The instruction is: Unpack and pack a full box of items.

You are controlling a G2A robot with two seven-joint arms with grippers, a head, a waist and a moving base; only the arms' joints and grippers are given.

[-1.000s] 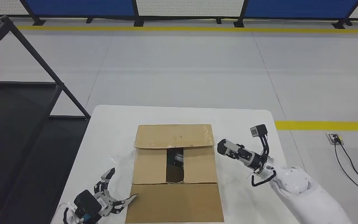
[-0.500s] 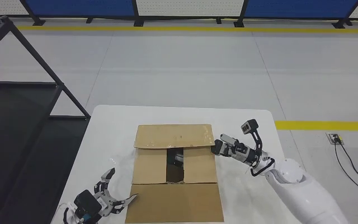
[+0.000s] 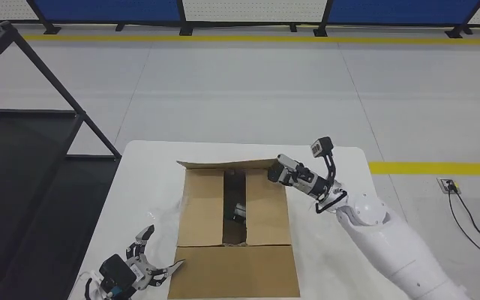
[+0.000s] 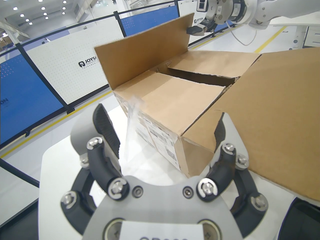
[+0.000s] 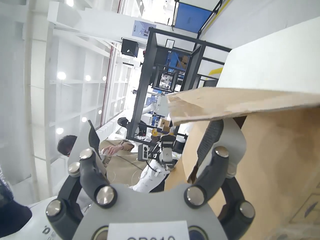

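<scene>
Barely begun: brown cardboard box (image 3: 259, 217), far flap (image 4: 142, 53) raised against the wide-spread right gripper (image 3: 276, 172); inner flaps (image 3: 202, 210) nearly shut; left gripper (image 3: 168, 246) wide, empty.

Left end effector (image 4: 160, 118) sits low, jaws wide apart; right end effector (image 3: 274, 171), held farther forward, is likewise spread.

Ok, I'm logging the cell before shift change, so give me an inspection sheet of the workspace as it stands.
Surface: white table, carrying the box.
Job's things: cardboard box, far flap upright, near flap folded outward, inner flaps nearly shut; items glimpsed in the gap.
Clutter: clear tape strip hanging off the box's side.
Grippers: left gripper open, by the box's near corner; right gripper open, at the far flap's corner.
Cables: black cable loop at the right wrist.
Surroundings: blue panels, yellow floor line, black frame.
</scene>
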